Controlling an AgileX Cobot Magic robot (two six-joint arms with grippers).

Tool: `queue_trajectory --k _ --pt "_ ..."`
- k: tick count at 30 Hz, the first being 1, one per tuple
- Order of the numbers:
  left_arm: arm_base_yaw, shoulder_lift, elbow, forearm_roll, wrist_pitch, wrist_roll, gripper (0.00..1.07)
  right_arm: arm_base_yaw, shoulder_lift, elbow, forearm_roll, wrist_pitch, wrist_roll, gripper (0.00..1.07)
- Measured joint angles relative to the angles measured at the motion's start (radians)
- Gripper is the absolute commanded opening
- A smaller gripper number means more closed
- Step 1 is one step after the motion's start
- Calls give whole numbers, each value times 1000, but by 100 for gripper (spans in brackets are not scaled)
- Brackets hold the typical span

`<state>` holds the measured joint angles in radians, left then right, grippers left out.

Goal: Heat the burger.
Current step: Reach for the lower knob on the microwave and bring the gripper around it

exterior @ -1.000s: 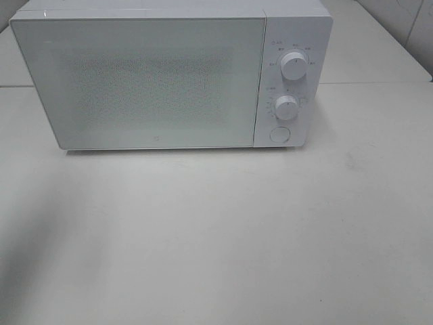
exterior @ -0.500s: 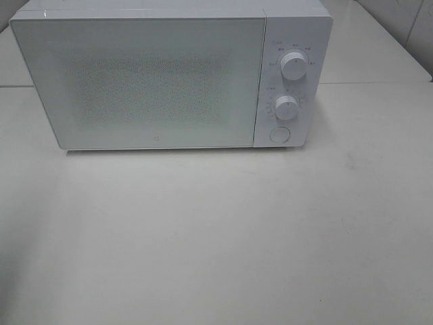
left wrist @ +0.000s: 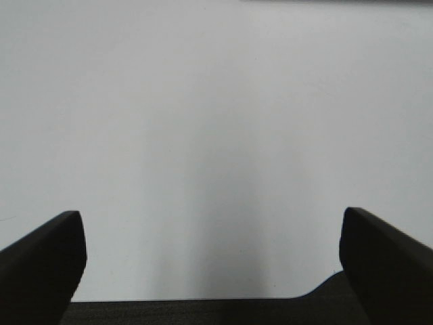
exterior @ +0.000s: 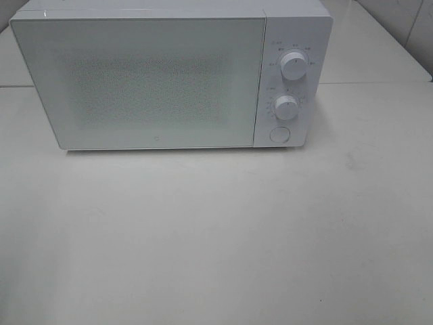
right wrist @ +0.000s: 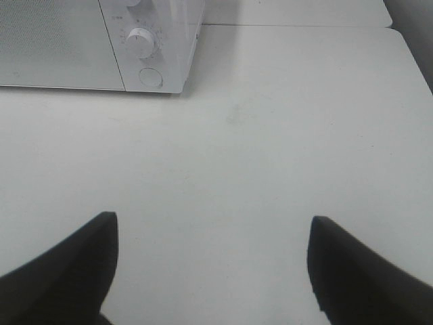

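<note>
left hand (left wrist: pixel 211 223) — spread wide, holding nothing | right hand (right wrist: pixel 211 222) — spread wide, holding nothing, closed microwave (exterior: pixel 169 74) ahead

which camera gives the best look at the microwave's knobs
The exterior high view: the microwave faces it, with upper knob, lower knob and round button visible. The right wrist view shows the lower knob and button at an angle, the upper knob cropped. The left wrist view shows none, just table.

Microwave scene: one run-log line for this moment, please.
microwave: door shut | burger: not in view | left gripper: open, empty | right gripper: open, empty
</note>
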<state>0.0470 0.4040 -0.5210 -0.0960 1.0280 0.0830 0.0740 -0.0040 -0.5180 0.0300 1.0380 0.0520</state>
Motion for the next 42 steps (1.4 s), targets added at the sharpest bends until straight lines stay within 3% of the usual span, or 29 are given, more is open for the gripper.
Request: queue_trajectory --k 4,15,42 --pt "0 -124 18 21 10 -45 96 0 0 0 0 0 0 76" --pt "0 -401 18 28 11 -53 96 0 0 0 0 0 0 76" --pt "0 -408 18 28 11 -54 96 0 0 0 0 0 0 76"
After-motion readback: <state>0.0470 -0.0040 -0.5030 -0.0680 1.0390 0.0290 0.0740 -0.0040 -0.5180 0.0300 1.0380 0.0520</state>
